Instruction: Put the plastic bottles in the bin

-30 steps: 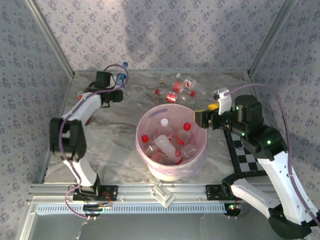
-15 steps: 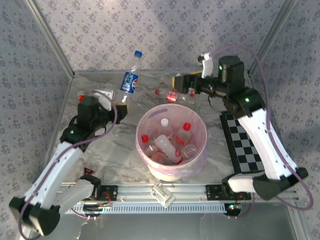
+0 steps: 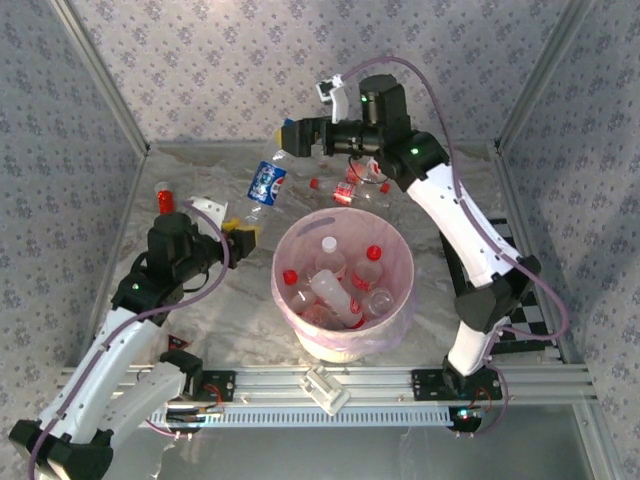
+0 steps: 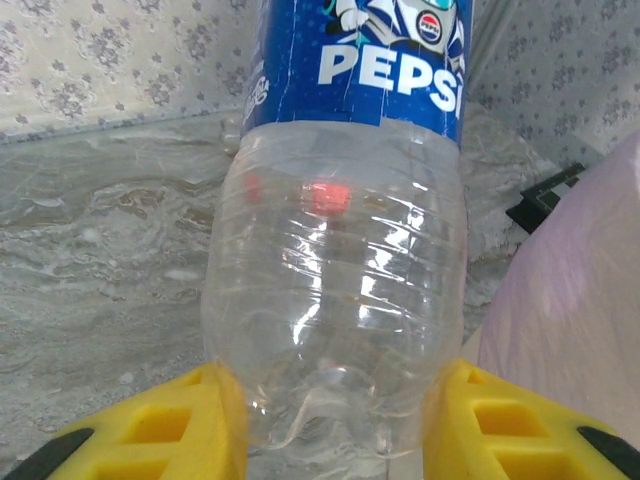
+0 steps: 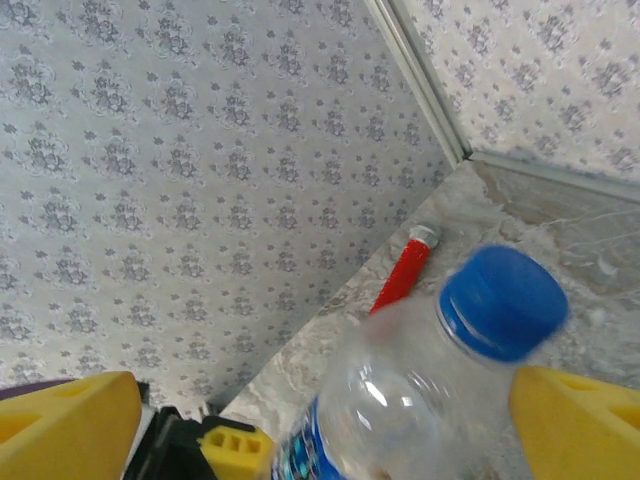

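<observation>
Top external — left tool (image 3: 243, 232) grips Pepsi bottle (image 3: 266, 183) base, near bin (image 3: 288, 238) rim.

The bench (image 3: 220, 300) had a grey marble pattern with pale veins. Walls (image 3: 200, 70) covered in light wallpaper with small floral motifs stood on its left, far and right sides, and slanted metal posts (image 3: 100, 75) ran up the far corners. A black-and-white checkered board (image 3: 522, 336) lay at the right, mostly hidden. Along the near edge ran an aluminium rail (image 3: 380, 385) with a small white piece (image 3: 327, 390) resting on it.
</observation>
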Controlling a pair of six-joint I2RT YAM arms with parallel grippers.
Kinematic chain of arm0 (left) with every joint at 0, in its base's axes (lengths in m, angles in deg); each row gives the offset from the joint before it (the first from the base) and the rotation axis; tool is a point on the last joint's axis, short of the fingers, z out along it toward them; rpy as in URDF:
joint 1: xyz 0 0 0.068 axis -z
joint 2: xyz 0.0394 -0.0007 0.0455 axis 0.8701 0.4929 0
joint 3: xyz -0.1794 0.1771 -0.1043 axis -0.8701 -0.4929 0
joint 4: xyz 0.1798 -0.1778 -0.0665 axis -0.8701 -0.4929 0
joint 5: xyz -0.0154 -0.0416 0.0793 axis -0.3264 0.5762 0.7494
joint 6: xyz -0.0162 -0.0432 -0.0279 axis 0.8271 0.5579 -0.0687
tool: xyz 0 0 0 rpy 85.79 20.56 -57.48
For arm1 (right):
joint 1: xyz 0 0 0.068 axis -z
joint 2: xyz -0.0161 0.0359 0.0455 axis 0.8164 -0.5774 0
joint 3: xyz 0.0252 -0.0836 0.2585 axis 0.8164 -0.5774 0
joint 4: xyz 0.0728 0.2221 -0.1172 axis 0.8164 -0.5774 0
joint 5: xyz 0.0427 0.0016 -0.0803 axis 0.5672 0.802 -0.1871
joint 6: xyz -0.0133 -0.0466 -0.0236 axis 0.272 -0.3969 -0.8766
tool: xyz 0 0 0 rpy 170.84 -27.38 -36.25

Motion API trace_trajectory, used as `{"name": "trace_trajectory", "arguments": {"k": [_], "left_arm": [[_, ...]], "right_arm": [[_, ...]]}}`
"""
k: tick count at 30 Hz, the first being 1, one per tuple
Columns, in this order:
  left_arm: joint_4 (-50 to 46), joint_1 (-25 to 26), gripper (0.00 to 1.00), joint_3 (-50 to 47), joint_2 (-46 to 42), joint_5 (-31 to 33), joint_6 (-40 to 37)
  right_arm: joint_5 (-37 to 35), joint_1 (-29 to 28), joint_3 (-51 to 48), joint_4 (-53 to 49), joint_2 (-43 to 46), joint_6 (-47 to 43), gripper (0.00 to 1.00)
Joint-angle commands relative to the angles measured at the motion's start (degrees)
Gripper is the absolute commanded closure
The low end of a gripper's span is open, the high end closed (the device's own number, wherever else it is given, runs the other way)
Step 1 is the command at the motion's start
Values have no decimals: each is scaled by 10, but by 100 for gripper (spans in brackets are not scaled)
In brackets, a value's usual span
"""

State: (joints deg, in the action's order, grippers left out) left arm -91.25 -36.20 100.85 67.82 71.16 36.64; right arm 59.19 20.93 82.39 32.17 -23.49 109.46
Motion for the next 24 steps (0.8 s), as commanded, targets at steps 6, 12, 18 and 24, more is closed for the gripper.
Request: {"name": "trace_trajectory", "arguments": {"k": [6, 12, 18, 24], "left_arm": [[24, 4, 92, -13, -17, -12, -13], [24, 4, 92, -13, -15, 4, -14], [30, 4, 92, -16, -8, 0, -12], [27, 5, 91, -18, -8, -2, -15]], "right_arm": [[-49, 7, 20, 9, -30, 13, 12], [-50, 8, 22, 8, -49, 31, 1], [-36, 3, 31, 23, -65, 47, 32], [-35, 8, 30, 27, -63, 46, 59]]}}
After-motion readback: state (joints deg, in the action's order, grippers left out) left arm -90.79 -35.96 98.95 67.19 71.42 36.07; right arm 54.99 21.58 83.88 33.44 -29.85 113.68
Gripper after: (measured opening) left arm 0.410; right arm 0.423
